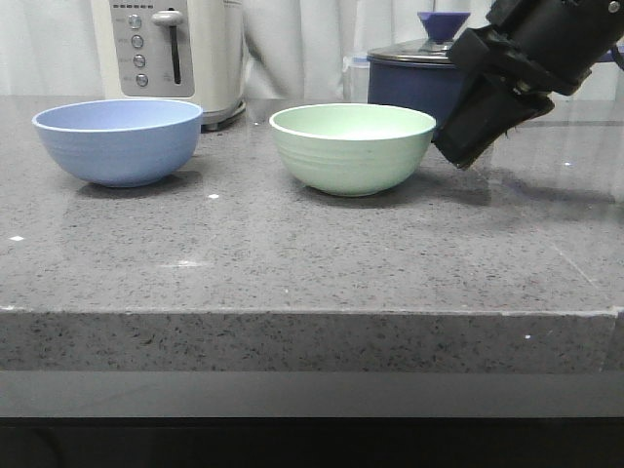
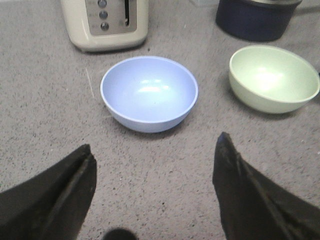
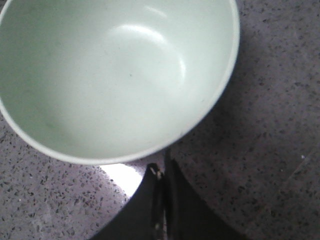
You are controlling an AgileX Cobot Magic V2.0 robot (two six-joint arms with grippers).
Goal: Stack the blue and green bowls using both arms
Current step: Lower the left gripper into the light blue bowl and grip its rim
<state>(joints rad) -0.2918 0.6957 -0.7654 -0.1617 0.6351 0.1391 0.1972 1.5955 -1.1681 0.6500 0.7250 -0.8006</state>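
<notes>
With fingers pressed together, the right gripper (image 3: 161,172) hovered just beside the green bowl (image 3: 117,75); advancing thus risked shoving it.

Right gripper (image 1: 460,154) angled down, jaws closed; left gripper (image 2: 155,165) jaws spread wide.

Bowls (image 1: 119,141), toaster (image 1: 175,54), saucepan (image 1: 414,83) on counter (image 1: 292,263)

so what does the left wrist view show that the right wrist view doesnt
Only the left wrist view shows the blue bowl, the toaster, the navy pot and the open left claw.

Only the right wrist view shows the right claw, fingers pressed together just outside the green bowl's rim.

Both show the green bowl, empty, on the speckled grey counter.
</notes>
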